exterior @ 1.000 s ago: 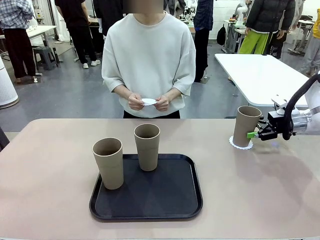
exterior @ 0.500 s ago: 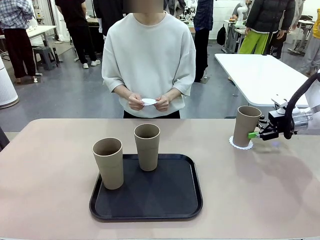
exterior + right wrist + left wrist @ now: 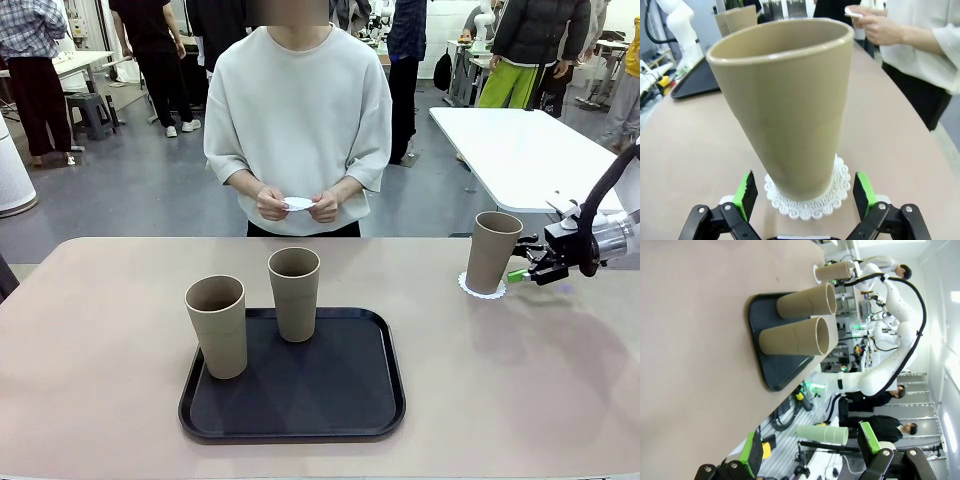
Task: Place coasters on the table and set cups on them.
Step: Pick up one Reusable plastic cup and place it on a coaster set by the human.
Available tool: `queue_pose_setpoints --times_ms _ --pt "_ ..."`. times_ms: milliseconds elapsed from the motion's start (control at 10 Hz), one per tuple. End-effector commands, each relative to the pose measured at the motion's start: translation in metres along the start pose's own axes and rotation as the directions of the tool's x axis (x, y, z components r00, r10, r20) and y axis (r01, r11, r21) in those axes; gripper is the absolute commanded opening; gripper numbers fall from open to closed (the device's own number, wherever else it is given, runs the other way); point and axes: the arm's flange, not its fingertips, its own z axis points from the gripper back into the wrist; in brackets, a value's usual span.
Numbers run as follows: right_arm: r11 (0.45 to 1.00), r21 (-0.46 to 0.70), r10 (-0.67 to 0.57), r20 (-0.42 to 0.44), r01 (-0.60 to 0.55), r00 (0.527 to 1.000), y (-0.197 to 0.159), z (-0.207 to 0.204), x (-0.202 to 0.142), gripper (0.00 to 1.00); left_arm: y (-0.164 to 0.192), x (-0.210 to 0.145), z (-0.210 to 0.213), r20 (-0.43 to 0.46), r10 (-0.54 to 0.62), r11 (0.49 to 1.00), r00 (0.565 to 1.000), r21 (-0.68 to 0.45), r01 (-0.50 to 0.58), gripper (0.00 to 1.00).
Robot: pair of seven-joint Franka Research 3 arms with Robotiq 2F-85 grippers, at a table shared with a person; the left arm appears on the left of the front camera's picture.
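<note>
Gaping wide with nothing between its fingers, the right claw [image 3: 521, 270] sits low over the far right part of the counter [image 3: 100, 380]. Its green pads [image 3: 746, 191] stand on either side of a tan cup [image 3: 493, 250], just short of it and clear of its wall. That cup stands upright on a white scalloped coaster [image 3: 481, 288]. The right wrist view shows the coaster's lacy edge around the near side of the cup's base. The coaster lies flat on the counter, near the far right edge.

Toward the middle of the counter rests a black tray [image 3: 295, 425] carrying two more tumblers. The left cup [image 3: 217, 325] stands by the tray's left rim, and the other cup [image 3: 294, 293] stands near the tray's far rim. Both are upright, empty and apart from each other.

Across the counter stands a person [image 3: 297, 110] in a pale top. Both hands [image 3: 272, 203] are held at waist height, pinching a second coaster [image 3: 298, 204] between them.

The left claw [image 3: 810, 445] is likewise spread apart and grips nothing. In its wrist view the tray and its two tumblers lie well ahead of it on the counter.
</note>
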Motion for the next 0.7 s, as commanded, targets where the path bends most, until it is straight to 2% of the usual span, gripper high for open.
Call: queue_pose_setpoints --times_ms 0,100,200,300,400,600 --pt "0.999 -0.026 -0.037 -0.104 0.034 0.994 -0.001 0.012 0.006 1.0 0.0 -0.001 0.002 0.0 -0.015 1.0 1.0 -0.011 0.015 1.0" --pt "0.999 -0.039 -0.042 -0.193 0.035 0.98 0.007 0.021 0.015 1.0 0.0 -0.001 0.002 0.0 -0.015 1.0 1.0 -0.011 0.015 1.0" --pt "0.999 -0.037 -0.033 -0.319 0.022 0.947 0.026 0.03 0.037 1.0 0.0 -0.001 0.002 0.0 -0.015 1.0 1.0 -0.011 0.015 1.0" --pt "0.999 -0.031 0.018 -0.465 -0.037 0.885 0.052 0.036 0.068 1.0 0.0 -0.001 0.002 0.0 -0.015 1.0 1.0 -0.011 0.015 1.0" --pt "0.995 0.015 0.089 -0.607 -0.1 0.79 0.087 0.039 0.111 1.0 0.0 -0.001 0.002 0.0 -0.015 1.0 1.0 -0.011 0.015 1.0" --pt "0.991 0.05 0.119 -0.754 -0.124 0.646 0.133 0.035 0.172 1.0 0.0 -0.001 0.002 0.0 -0.015 1.0 1.0 -0.011 0.015 1.0"
